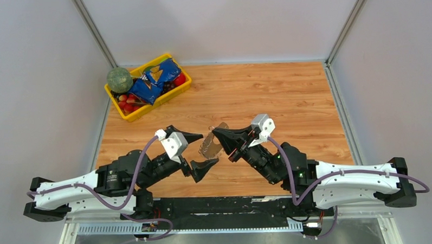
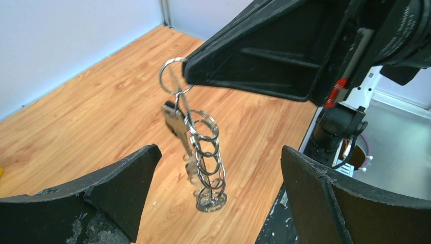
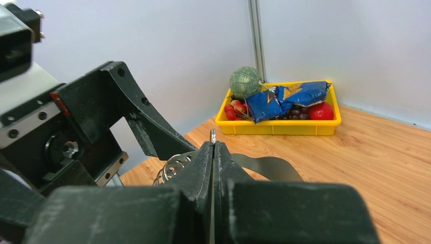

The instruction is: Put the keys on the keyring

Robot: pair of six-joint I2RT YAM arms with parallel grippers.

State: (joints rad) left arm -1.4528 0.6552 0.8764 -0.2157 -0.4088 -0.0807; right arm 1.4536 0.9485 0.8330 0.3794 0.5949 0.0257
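My right gripper (image 1: 216,132) is shut on the top ring (image 2: 172,76) of the keyring; its tip also shows in the left wrist view (image 2: 190,68). A chain of linked silvery rings (image 2: 206,152) hangs down from that ring, ending in a small perforated disc (image 2: 211,200) well above the wooden table. One silvery key (image 2: 175,124) hangs beside the chain. My left gripper (image 2: 219,152) is open, with a finger on each side of the hanging chain and not touching it. In the right wrist view my right gripper (image 3: 213,145) is shut, with the ring's edge (image 3: 213,135) poking out. No black-headed key shows.
A yellow tray (image 1: 184,89) stands at the table's far left, holding a green melon (image 1: 119,80), blue snack bags (image 1: 158,78) and red fruit. Grey walls enclose the table on three sides. Both arms meet over the table's near middle.
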